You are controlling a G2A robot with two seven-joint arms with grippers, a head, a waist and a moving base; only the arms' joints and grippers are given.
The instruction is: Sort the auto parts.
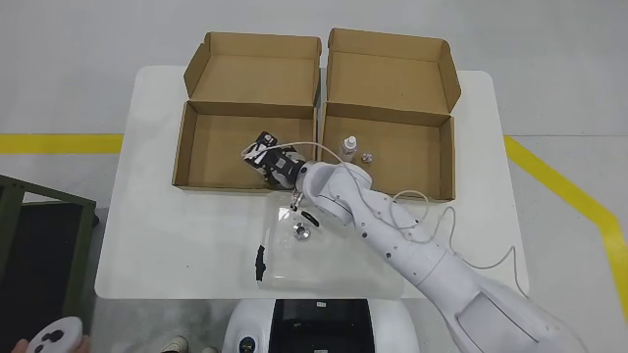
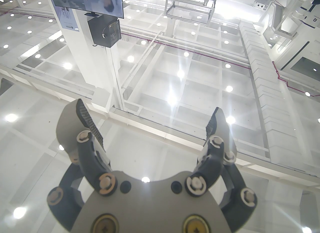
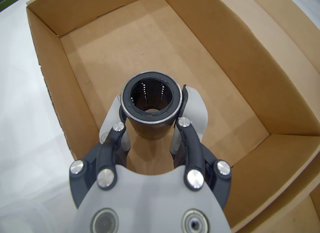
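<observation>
One cylindrical bearing (image 3: 151, 101), black with a bright metal rim, is clamped in the right gripper (image 3: 153, 105). The two fingers (image 3: 197, 115) are closed against opposite sides of its barrel, at roughly 9 and 3 o'clock around the rim, and the barrel's width sets the gap between them. One open end of the bearing faces the wrist camera, and rows of small balls line the bore. The bearing sits over the floor of the left-hand box (image 3: 100, 1), inside its walls. It hangs clear of the floor.

On the desk (image 1: 157, 235), the left-hand box lies at 11 o'clock from the desk's centre and the right-hand box (image 1: 446, 162) at 1 o'clock. Their side walls are just beside each other, and both lids are folded back toward 12 o'clock. The right arm crosses from 5 o'clock, placing its gripper at about 4 o'clock within the left-hand box.

The right-hand box holds a white part (image 1: 349, 145) and a metal part (image 1: 366, 157). They lie just beside each other at 9 o'clock in that box.

A clear plastic sheet (image 1: 343, 265) lies at 6 o'clock on the desk. A shiny part (image 1: 304, 232) rests toward the sheet's 11 o'clock side, and a black piece (image 1: 259, 261) lies at its 9 o'clock edge.

The left gripper (image 2: 149, 116) points up at a ceiling (image 2: 200, 73). Its fingers (image 2: 87, 123) are spread wide and grip nothing.
</observation>
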